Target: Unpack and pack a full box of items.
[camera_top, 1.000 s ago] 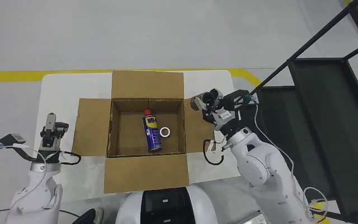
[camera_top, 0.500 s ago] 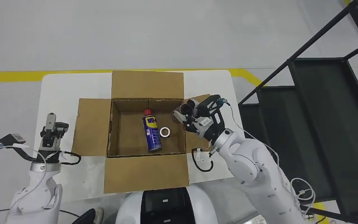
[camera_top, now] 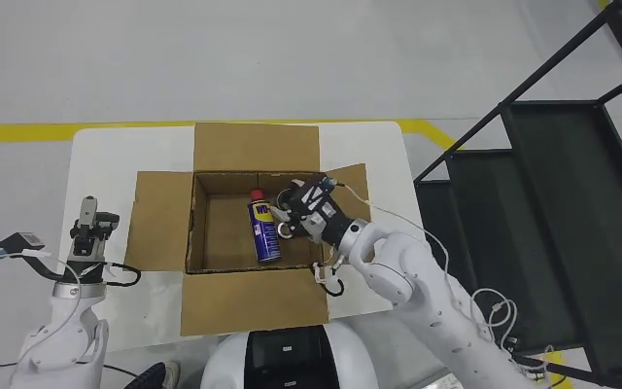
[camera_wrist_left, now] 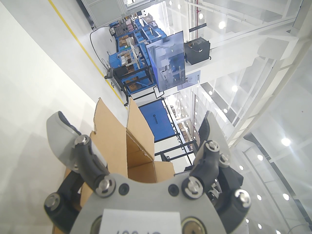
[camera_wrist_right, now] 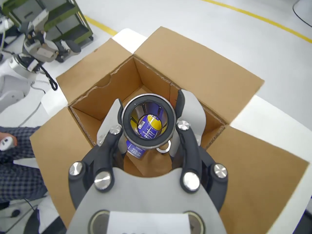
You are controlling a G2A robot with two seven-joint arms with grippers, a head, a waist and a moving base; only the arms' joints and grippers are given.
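Right end effector (camera_wrist_right: 150, 101): fingers part-open, clamped on either side of a hollow metal cylinder with a black rim (camera_wrist_right: 126, 122). It hangs over the open brown cardboard box (camera_top: 256, 146) on the white counter (camera_top: 107, 165). The bore points down into the box.

On the box floor, a blue and yellow spray can (camera_top: 264, 229) lies flat, long axis near-to-far, red cap toward the far wall. A small white ring (camera_top: 288, 229) sits just beside it.

Left end effector (camera_wrist_left: 132, 120): fingers apart, gripping nothing, at the counter's left edge.
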